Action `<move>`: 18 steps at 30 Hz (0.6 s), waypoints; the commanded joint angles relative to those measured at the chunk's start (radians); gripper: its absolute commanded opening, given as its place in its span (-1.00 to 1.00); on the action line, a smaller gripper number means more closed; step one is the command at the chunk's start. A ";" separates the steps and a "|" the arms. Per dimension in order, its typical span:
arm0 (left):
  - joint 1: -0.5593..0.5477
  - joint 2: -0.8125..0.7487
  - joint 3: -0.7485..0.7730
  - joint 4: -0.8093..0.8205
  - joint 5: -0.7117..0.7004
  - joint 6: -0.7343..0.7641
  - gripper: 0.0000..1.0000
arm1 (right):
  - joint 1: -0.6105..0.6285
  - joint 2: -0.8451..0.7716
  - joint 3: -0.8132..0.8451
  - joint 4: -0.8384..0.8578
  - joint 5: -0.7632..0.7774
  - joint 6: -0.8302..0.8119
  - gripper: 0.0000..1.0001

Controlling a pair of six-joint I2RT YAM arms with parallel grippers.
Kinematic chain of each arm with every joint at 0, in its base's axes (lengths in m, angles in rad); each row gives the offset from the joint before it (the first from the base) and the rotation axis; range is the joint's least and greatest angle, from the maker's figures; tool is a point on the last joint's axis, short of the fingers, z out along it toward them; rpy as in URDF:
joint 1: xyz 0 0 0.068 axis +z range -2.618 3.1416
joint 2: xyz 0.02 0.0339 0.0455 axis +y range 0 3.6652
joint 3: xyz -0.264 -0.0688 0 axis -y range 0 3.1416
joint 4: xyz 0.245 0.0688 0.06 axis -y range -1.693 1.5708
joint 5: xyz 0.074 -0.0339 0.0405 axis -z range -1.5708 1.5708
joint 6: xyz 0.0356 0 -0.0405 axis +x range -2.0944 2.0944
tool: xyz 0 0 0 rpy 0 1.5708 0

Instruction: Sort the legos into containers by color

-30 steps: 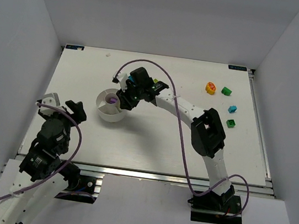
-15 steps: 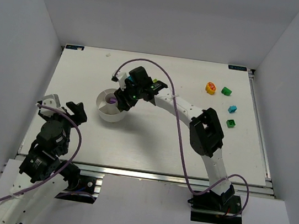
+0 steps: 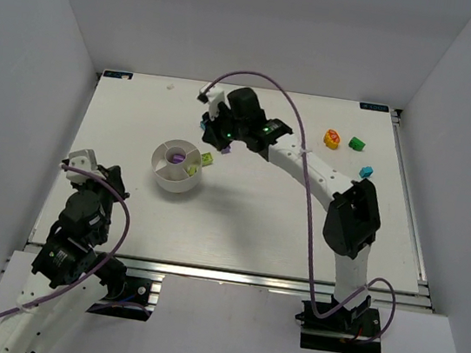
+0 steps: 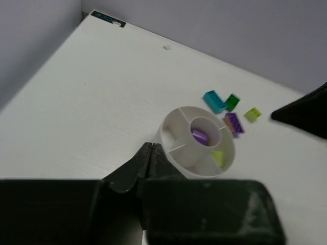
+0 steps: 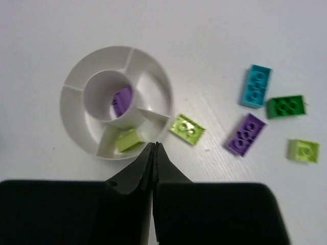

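Observation:
The white bowl with divided containers sits left of the table's middle. Its centre cup holds a purple lego, and one wedge holds a lime lego. Beside the bowl lie loose legos: lime, purple, cyan, dark green and a small lime one. My right gripper hangs shut and empty above the bowl's rim. My left gripper is shut and empty, short of the bowl on its near-left side.
Far right on the table lie an orange-yellow brick, a green brick and a cyan brick. The right arm stretches over the table's middle. White walls enclose the table on three sides.
My right gripper has lifted off the bowl toward the back right and shut. The left gripper has shut too. A lime brick now shows beside the bowl.

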 commanded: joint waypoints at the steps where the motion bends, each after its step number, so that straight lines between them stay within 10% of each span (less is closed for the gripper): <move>1: 0.004 -0.017 -0.010 0.021 0.019 0.015 -0.88 | -0.077 -0.038 -0.036 0.087 0.108 0.112 -1.00; 4: 0.004 -0.021 -0.014 0.027 0.044 0.026 -0.91 | -0.115 -0.005 -0.050 0.087 0.106 0.166 -0.37; 7: 0.004 -0.026 -0.017 0.033 0.064 0.040 -0.26 | -0.150 0.057 -0.016 0.070 0.071 0.193 0.22; 10: 0.004 -0.032 -0.019 0.039 0.088 0.055 0.13 | -0.167 0.141 0.074 0.025 0.088 0.239 0.32; 18: 0.004 -0.031 -0.023 0.045 0.097 0.061 0.21 | -0.164 0.275 0.156 0.053 0.158 0.274 0.38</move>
